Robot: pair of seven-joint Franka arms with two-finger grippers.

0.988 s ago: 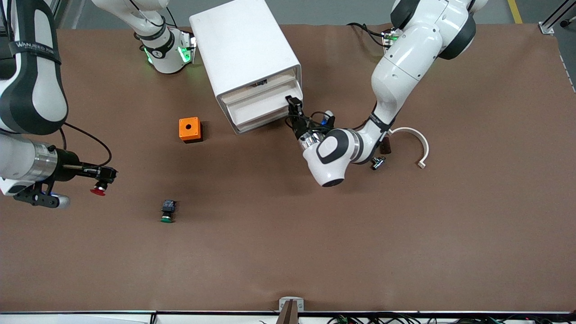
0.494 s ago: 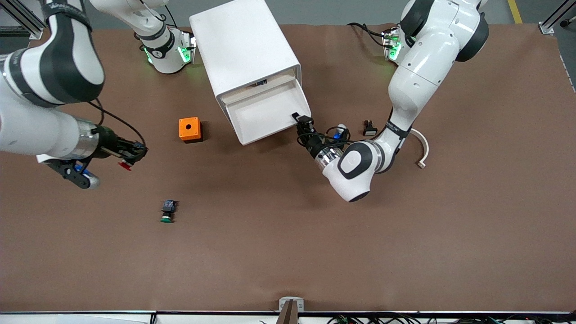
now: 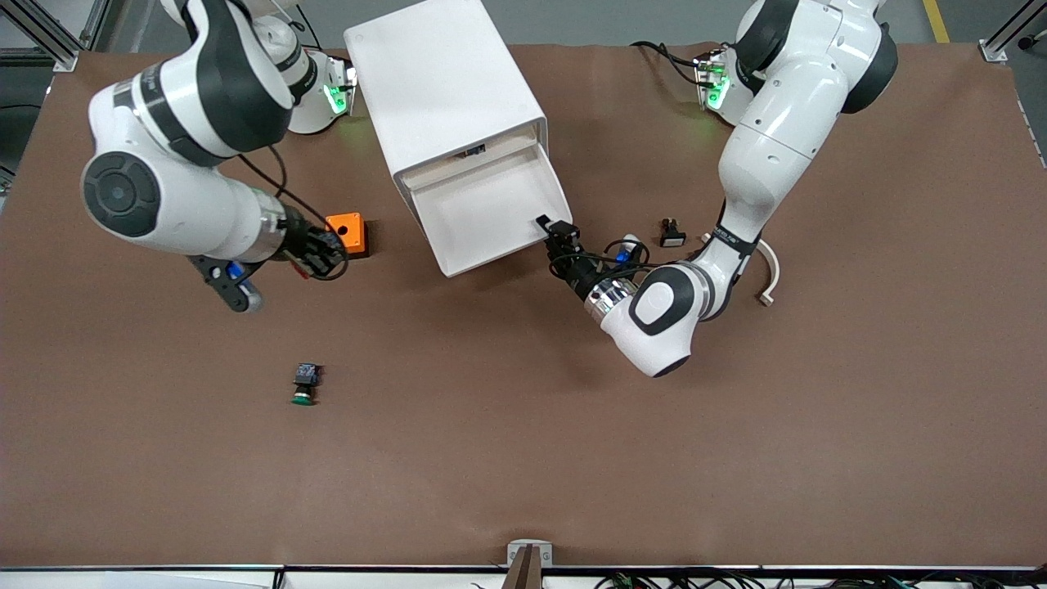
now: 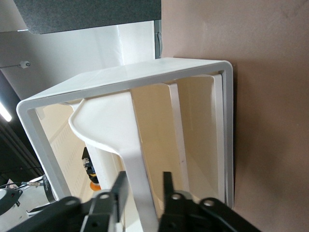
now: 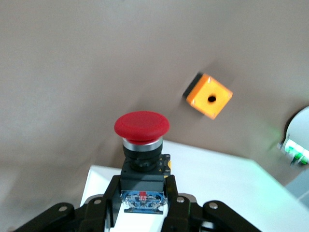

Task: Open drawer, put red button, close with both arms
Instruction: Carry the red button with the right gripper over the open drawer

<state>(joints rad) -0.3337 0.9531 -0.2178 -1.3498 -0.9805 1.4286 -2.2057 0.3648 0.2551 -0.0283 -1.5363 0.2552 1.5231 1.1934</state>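
The drawer [image 3: 491, 217] stands pulled out of the white cabinet [image 3: 446, 82], its white tray showing nothing inside. My left gripper [image 3: 560, 233] is at the drawer's front corner toward the left arm's end. In the left wrist view its fingers [image 4: 166, 181] straddle the drawer's [image 4: 159, 67] cream front strip with gaps showing, so the left gripper [image 4: 143, 178] is open. My right gripper [image 3: 315, 254] hangs over the table beside the orange cube [image 3: 345, 233]. In the right wrist view the right gripper [image 5: 143, 183] is shut on the black body of the red button [image 5: 141, 126].
A green-capped button [image 3: 303, 384] lies nearer the front camera than the orange cube [image 5: 207, 95]. Toward the left arm's end lie a small black part [image 3: 671, 234] and a white curved piece [image 3: 765, 262], close to the left arm's elbow.
The left gripper pulled the drawer out, then its fingers loosened off the front. The right arm carried the red button from the right arm's end of the table to beside the orange cube.
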